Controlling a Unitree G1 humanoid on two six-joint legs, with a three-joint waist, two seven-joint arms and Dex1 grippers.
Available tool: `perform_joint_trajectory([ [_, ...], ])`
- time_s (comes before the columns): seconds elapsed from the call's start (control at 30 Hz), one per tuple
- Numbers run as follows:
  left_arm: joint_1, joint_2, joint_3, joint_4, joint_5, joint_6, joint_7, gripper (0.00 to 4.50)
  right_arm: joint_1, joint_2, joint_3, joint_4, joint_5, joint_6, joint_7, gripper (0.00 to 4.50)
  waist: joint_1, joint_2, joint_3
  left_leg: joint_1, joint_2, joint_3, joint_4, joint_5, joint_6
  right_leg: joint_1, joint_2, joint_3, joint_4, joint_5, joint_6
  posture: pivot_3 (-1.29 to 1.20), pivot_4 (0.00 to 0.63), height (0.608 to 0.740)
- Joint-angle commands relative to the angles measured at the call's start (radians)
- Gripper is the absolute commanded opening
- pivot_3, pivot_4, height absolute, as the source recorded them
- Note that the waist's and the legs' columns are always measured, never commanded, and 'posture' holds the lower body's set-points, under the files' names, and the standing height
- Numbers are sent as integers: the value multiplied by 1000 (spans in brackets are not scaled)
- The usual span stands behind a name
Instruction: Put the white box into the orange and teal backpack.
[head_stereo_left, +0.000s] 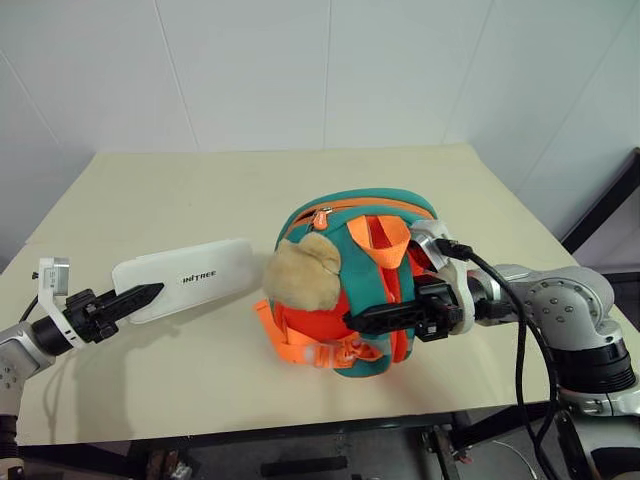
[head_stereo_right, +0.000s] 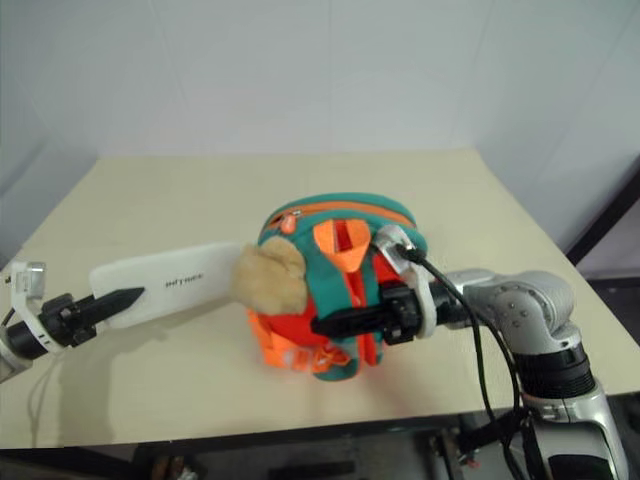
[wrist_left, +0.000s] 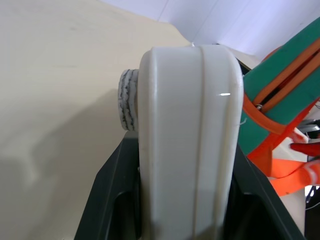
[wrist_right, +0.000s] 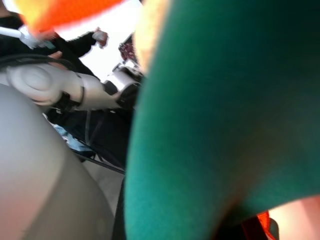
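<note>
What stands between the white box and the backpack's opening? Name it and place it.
The zipper across the top of the orange and teal backpack looks open, and a narrow gap shows. The tan plush ball sits on the side facing the white box, which the left tool grips.

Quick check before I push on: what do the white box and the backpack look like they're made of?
White box: looks like hard plastic with a smooth, slightly glossy finish; rounded corners, a seam line and a small highlight show in the left wrist view. Orange and teal backpack: soft matte fabric, possibly neoprene, with woven orange webbing and a tan fuzzy plush ball.
</note>
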Motion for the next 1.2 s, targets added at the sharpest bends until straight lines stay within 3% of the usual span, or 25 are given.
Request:
perform_joint_trajectory([
  [0.03,-42,33,55,-107,-112,82,-21,1352,11,-2,2,-24,-7,-24,22,387,3,0,0,0,0,0,0,0,0,0,0,0,0,0,0,0,150,740],
  [0.13,-88,48,99,-205,-234,188,-7,1352,34,8,7,-41,-17,-37,13,387,5,-7,1,0,1,0,0,0,0,0,1,0,1,0,0,0,150,740],
  [0.43,-166,9,107,-316,-379,269,64,1352,41,17,18,-30,-49,-59,11,387,-1,-7,1,1,1,0,2,-1,-1,1,2,1,2,0,0,0,150,740],
  [0.63,-182,21,99,-311,-391,271,58,1352,38,27,18,-21,-63,-69,7,387,0,-7,1,1,1,0,4,-1,-1,1,2,1,2,0,0,0,150,740],
  [0.87,-281,10,162,-263,-514,309,136,1352,34,43,22,-8,-83,-81,9,387,-1,-8,1,0,1,0,6,-2,0,2,2,1,2,1,1,0,150,740],
  [1.0,-218,35,108,-315,-488,328,91,1352,28,52,26,1,-93,-89,12,387,-3,-8,1,1,1,1,6,-2,0,1,2,2,3,1,1,0,150,740],
  [1.2,-143,59,6,-337,-296,157,-11,1352,32,62,24,-4,-96,-94,4,387,0,-8,1,1,1,1,7,-2,0,2,2,2,3,1,0,0,150,740],
])
